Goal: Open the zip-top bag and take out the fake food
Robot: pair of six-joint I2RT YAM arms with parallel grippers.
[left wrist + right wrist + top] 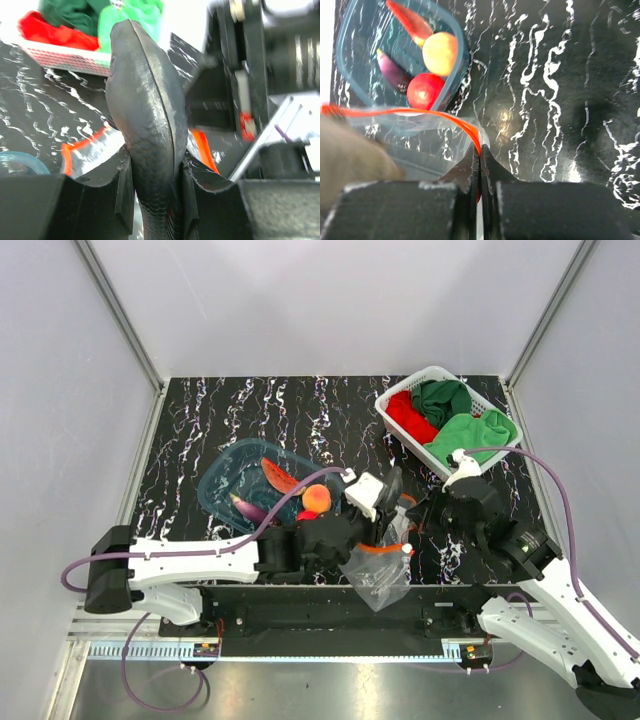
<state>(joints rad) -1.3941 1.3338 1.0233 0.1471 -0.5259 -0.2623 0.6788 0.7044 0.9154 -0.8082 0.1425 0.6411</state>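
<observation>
The clear zip-top bag (pixel 378 576) hangs at the table's front edge, its mouth with the orange-red strip (pixel 410 113) spread apart. My right gripper (pixel 480 159) is shut on that strip at the bag's right end. My left gripper (pixel 155 172) is shut on a dark grey scaly fake fish (pixel 145 110), held upright just above the bag's mouth (pixel 82 147). More fake food lies in the blue tub (pixel 350 45): a red apple (pixel 424 91) and an orange-peach fruit (pixel 440 52). From above, both grippers (pixel 385 508) (pixel 416 520) meet over the bag.
The tub (pixel 222 480) also holds a purple eggplant (pixel 392 72) and a red slice (pixel 410 22). A white basket (pixel 400 392) with red and green cloths stands at the back right. Grey walls enclose the marbled black table (pixel 300 410).
</observation>
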